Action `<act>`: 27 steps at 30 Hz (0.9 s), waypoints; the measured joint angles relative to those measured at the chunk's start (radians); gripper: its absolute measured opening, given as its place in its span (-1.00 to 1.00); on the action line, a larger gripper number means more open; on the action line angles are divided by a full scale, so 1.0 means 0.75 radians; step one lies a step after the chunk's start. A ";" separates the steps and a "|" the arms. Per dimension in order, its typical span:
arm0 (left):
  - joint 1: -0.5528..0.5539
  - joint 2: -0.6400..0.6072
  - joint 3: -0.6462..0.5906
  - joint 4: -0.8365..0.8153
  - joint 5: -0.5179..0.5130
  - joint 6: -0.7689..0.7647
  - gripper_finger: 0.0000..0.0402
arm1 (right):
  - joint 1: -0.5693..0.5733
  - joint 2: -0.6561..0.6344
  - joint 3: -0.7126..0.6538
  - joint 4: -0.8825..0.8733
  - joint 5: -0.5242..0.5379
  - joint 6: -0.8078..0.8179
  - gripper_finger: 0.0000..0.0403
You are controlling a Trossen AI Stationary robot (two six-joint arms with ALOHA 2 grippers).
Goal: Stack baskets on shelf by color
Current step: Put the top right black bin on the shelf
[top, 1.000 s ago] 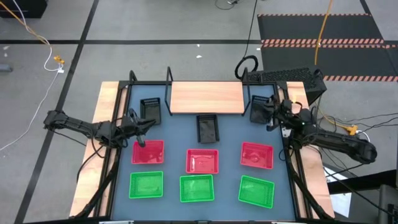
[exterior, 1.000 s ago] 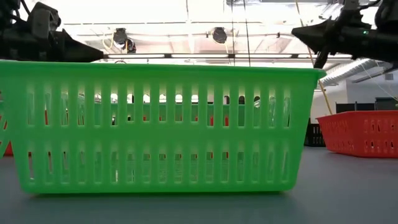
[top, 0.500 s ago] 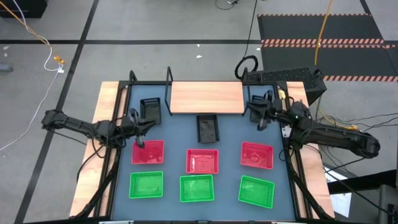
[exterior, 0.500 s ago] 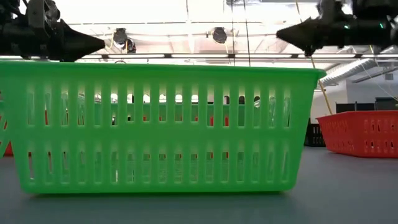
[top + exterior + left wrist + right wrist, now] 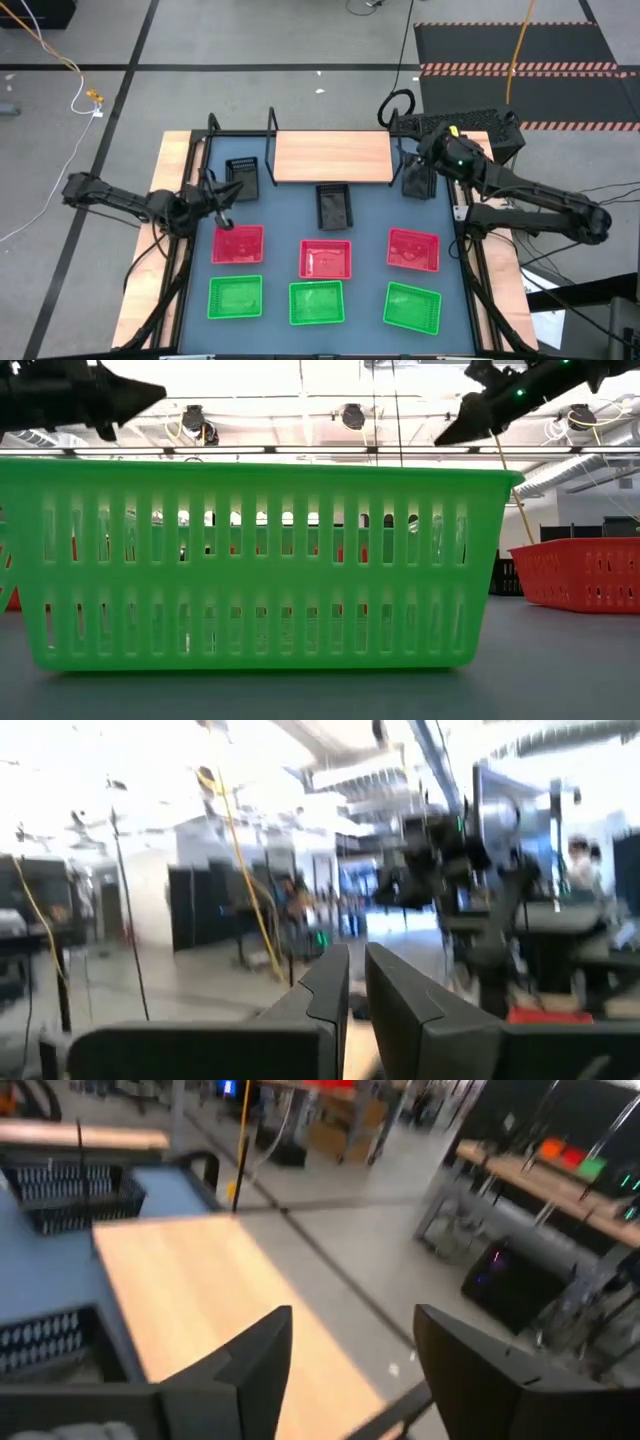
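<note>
Nine baskets on the tabletop, shelf board bare, both arms raised.

We count three green baskets (image 5: pixel 316 303) in the near row, three red baskets (image 5: pixel 325 259) in the row behind, and three black baskets farther back: one (image 5: pixel 242 178) just left of the shelf (image 5: pixel 332 157), one (image 5: pixel 335 207) just in front of it, one (image 5: pixel 416 180) at its right end. The shelf sits at the table's far edge. We find the right gripper (image 5: pixel 437 150) above the right black basket, its fingers (image 5: pixel 252 1365) spread apart with nothing between them. We find the left gripper (image 5: pixel 226 194) near the left black basket, above the left red one, its fingers (image 5: pixel 325 990) nearly pressed together, holding nothing.
</note>
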 joint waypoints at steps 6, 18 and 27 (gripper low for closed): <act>0.000 0.053 0.021 0.018 0.042 -0.004 -0.79 | 0.071 -0.017 0.086 -0.440 -0.303 0.163 0.17; 0.062 0.251 0.022 0.092 0.036 0.090 -0.79 | 0.136 0.035 0.129 -0.813 -0.155 0.464 0.16; 0.316 0.295 0.140 -0.086 0.113 0.036 -0.79 | 0.230 0.189 0.041 -0.713 -0.205 0.592 0.16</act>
